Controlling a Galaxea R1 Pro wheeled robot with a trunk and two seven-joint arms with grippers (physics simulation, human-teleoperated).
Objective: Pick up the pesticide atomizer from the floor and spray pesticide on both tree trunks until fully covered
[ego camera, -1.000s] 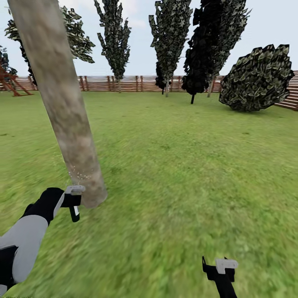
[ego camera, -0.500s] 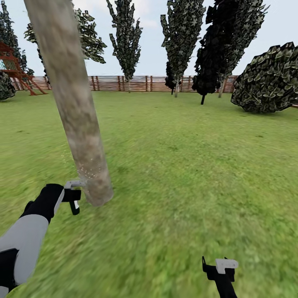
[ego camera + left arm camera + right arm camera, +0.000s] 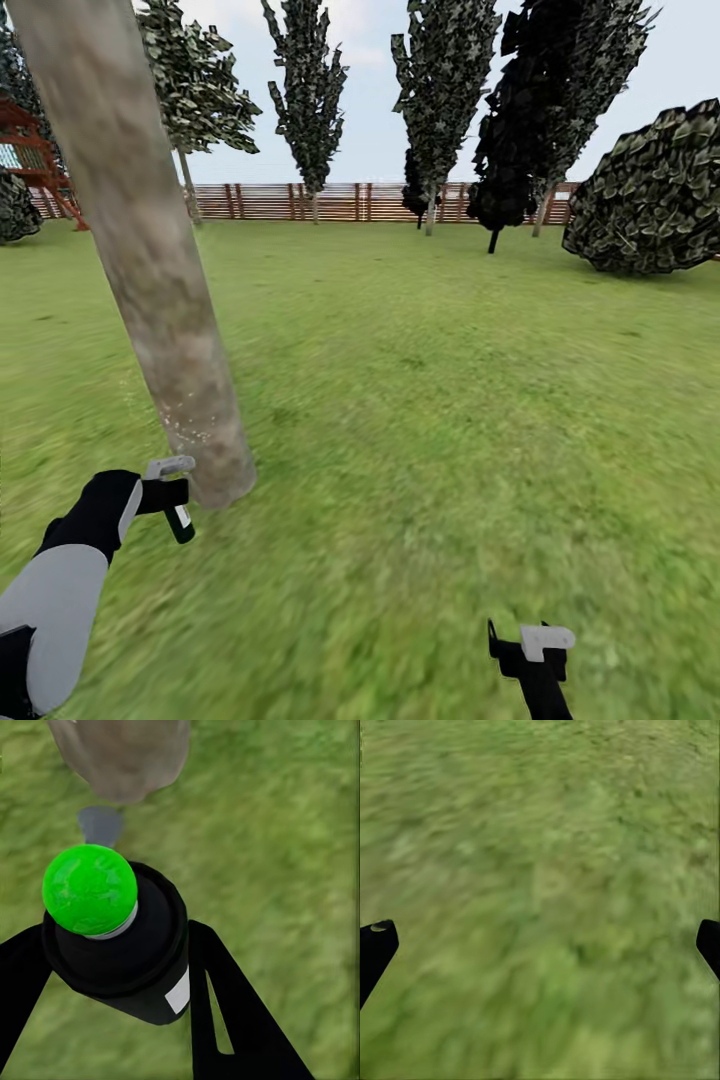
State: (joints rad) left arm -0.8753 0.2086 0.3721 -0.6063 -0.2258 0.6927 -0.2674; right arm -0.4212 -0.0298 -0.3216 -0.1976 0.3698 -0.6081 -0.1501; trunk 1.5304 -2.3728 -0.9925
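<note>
A thick mottled tan-grey tree trunk [image 3: 140, 250] leans up from the lawn at the left, with pale specks low on its bark. My left gripper [image 3: 170, 492] is just beside the trunk's foot, shut on the pesticide atomizer [image 3: 181, 522]. In the left wrist view the atomizer [image 3: 120, 952] is a black bottle with a round green top, held between the two black fingers [image 3: 225, 1005], and the trunk's base [image 3: 124, 754] is close ahead. My right gripper [image 3: 530, 640] hangs low at the right over grass. In the right wrist view it [image 3: 540, 945] stands open and holds nothing.
The brown slat fence [image 3: 340, 200] closes the far side of the lawn. Before it stand dark narrow trees [image 3: 305, 90], a leafy tree [image 3: 195, 90] and a big bush [image 3: 650, 190]. A red wooden play frame [image 3: 30, 150] is at far left. Open grass lies ahead and right.
The view has shifted, so the trunk stands further left in the picture. My left gripper with the atomizer sits a little lower, still by the trunk's foot. The right gripper looks unchanged.
</note>
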